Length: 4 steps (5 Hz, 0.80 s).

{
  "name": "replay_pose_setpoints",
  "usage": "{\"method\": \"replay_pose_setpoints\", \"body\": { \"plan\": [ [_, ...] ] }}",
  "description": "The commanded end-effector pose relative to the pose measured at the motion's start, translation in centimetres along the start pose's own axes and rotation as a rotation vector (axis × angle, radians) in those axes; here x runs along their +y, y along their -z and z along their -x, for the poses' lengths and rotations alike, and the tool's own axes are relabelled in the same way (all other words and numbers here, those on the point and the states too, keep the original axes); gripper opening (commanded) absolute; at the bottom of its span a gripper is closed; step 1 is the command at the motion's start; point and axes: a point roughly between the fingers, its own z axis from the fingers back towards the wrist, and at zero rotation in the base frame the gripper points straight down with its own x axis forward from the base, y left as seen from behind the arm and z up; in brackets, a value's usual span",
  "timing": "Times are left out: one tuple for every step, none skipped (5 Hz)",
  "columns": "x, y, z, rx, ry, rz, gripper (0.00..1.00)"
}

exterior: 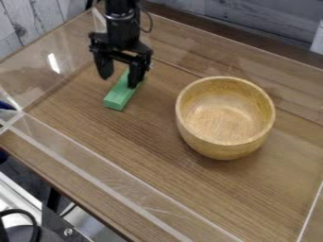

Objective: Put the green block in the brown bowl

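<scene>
Overhead, the single camera is looking down at a black gripper [120, 76] that is pointing straight down with its two fingers [100, 64] spread wide and nothing between them. Directly under it, the green block [121, 93] is lying flat on the wooden table [113, 151], its far end partly hidden behind the right finger and its near end reaching out toward the camera, below the gripper in the picture. Whether the fingertips are touching the block cannot be told from this angle. Off to the gripper's lower right in the picture, well apart from it, the brown bowl [225, 116] is standing upright and empty. A clear wall [76, 156] is edging the table on the near side.
</scene>
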Motion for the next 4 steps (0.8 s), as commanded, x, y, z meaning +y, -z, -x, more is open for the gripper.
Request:
{"method": "replay_pose_setpoints", "body": {
  "plan": [
    [0.3,-0.3,-0.8,-0.028,-0.005,-0.017,1.0],
    [0.3,0.3,-0.8,-0.018,-0.008,-0.017,0.0],
    [0.2,0.0,-0.8,-0.02,-0.012,-0.011,0.0],
    [0.0,-1.3,-0.8,-0.029,-0.021,0.004,0.0]
  ]
}}
